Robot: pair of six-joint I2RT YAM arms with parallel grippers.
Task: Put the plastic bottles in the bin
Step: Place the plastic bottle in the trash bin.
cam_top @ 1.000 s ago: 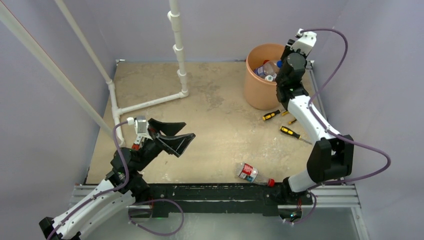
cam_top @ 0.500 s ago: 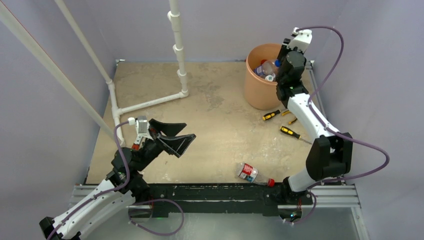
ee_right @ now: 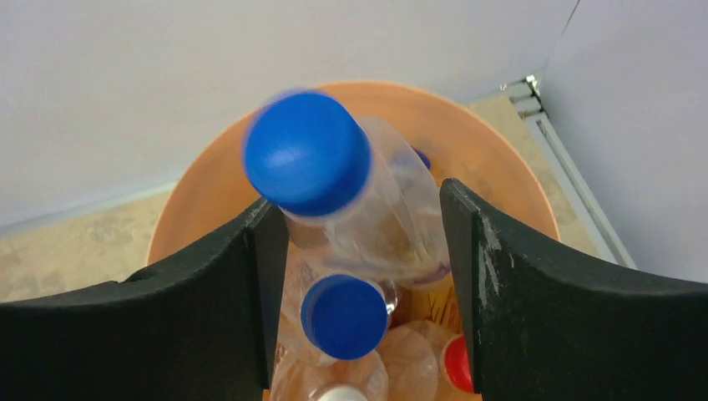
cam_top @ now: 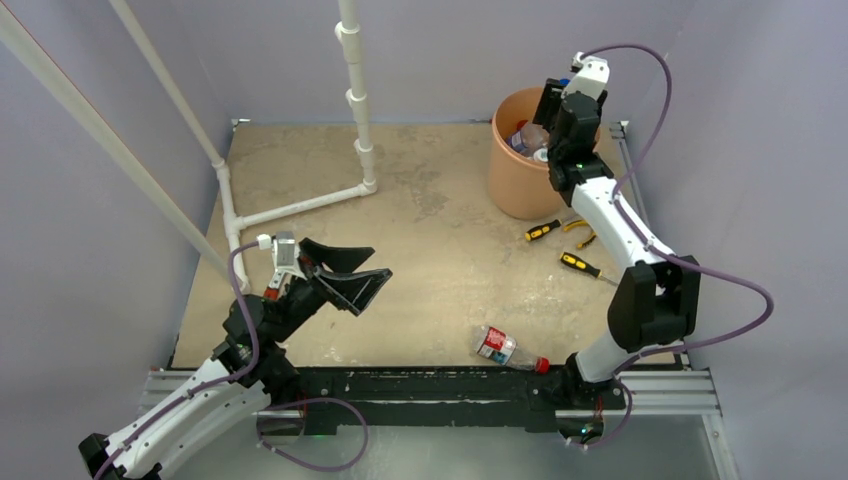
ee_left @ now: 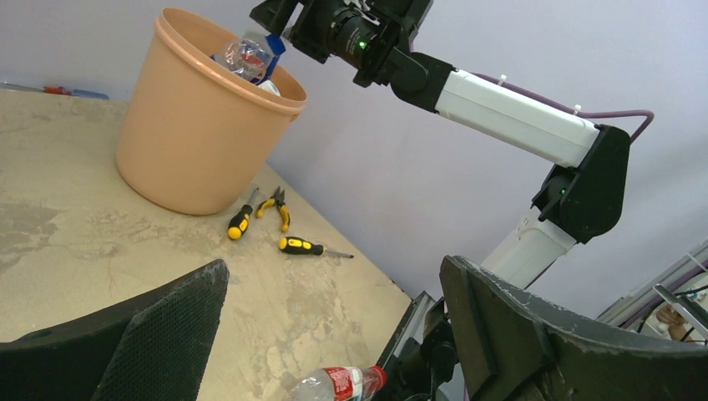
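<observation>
The orange bin (cam_top: pixel 515 190) stands at the far right and holds several plastic bottles; it also shows in the left wrist view (ee_left: pixel 192 142) and the right wrist view (ee_right: pixel 200 200). My right gripper (cam_top: pixel 548 112) is above the bin's mouth with its jaws apart (ee_right: pixel 361 200). A clear bottle with a blue cap (ee_right: pixel 351 192) is blurred between the fingers, over the bottles in the bin. One bottle with a red label and red cap (cam_top: pixel 497 345) lies on the table near the front edge (ee_left: pixel 338 384). My left gripper (cam_top: pixel 355 272) is open and empty above the table's left (ee_left: pixel 334 334).
Two yellow-and-black screwdrivers (cam_top: pixel 541 231) (cam_top: pixel 580 265) and pliers (cam_top: pixel 578 228) lie on the table in front of the bin. White pipes (cam_top: pixel 355 100) run along the far left. Purple walls close in the table.
My right arm has swung left, bringing its gripper further over the bin's mouth. The left arm and the bottle on the table have not moved.
</observation>
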